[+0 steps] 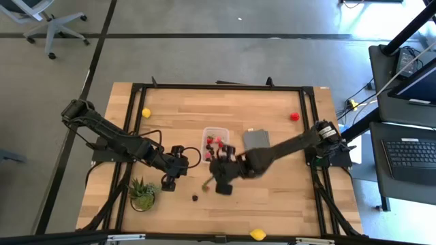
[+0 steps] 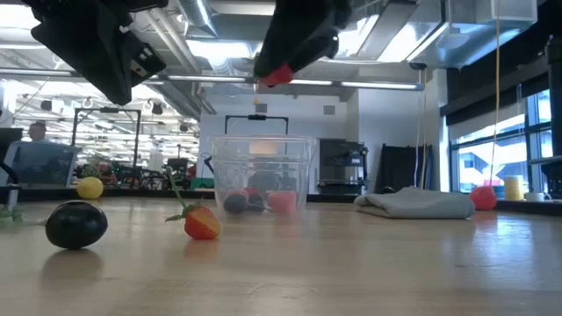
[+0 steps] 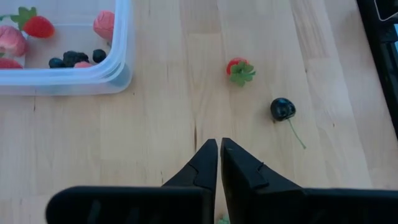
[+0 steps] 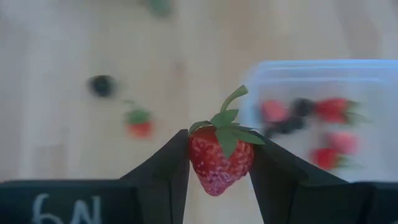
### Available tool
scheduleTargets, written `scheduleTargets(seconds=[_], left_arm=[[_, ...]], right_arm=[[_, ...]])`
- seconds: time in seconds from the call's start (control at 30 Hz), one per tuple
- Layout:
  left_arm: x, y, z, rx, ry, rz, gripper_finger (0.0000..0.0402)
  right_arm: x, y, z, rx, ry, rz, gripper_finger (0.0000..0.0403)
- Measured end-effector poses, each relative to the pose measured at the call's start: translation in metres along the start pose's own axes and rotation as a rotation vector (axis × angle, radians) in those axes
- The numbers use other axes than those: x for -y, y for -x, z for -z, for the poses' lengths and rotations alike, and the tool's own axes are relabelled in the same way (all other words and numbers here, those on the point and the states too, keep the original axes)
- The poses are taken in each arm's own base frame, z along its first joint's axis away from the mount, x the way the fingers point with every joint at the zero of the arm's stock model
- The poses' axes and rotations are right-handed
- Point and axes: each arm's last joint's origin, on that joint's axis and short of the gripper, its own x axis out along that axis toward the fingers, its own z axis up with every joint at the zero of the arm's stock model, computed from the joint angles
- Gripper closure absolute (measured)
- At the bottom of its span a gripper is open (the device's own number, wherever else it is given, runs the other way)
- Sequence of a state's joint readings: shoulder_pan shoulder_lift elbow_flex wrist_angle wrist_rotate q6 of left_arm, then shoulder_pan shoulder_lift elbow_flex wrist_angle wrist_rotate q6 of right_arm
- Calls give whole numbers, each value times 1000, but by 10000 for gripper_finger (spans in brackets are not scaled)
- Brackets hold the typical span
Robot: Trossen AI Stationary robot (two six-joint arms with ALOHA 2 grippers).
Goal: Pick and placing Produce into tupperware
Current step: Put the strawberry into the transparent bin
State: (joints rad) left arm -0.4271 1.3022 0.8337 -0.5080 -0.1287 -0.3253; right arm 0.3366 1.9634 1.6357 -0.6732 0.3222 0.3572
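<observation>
From the high view, the clear tupperware sits near the middle of the wooden table, holding several red pieces. The right gripper hangs just in front of the tub; the left gripper is to its side, near a green potted plant. A small dark berry lies on the wood, a yellow lemon-like piece and a red one lie towards the far corners, and a grey cloth lies beside the tub.

The low view shows the see-through tub with reddish and dark pieces inside, a strawberry with a green stem lying on the table in front of it, and a black berry nearer the camera.

In the left wrist view, the left gripper has its fingers closed on nothing, above bare wood; the tub's rim, a small strawberry and a stemmed dark cherry lie beyond.

In the right wrist view, the right gripper pinches a seeded red strawberry with green leaves and a curled stem, lifted above the table beside the tub.
</observation>
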Motion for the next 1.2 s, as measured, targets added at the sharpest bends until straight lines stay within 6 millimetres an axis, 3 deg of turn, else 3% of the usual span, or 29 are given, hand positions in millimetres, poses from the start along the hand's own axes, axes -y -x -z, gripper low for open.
scheduleTargets(seconds=[0.1, 0.23, 0.47, 0.63, 0.97, 1.2], left_arm=[[0, 0, 0, 3, 14, 1, 393], [0, 0, 0, 3, 17, 1, 400], [0, 0, 0, 4, 33, 1, 380], [0, 0, 0, 4, 36, 1, 336], [0, 0, 0, 4, 40, 1, 226], [0, 0, -1, 8, 41, 3, 190]], right_arm=[[29, -1, -12, -40, -45, 55, 264], [68, -16, -11, -116, -120, 71, 264], [103, -30, -13, -129, -225, 98, 240], [112, -31, -14, -124, -240, 107, 224], [110, -30, -18, -100, -250, 74, 211], [108, -13, -38, -66, -256, -11, 174]])
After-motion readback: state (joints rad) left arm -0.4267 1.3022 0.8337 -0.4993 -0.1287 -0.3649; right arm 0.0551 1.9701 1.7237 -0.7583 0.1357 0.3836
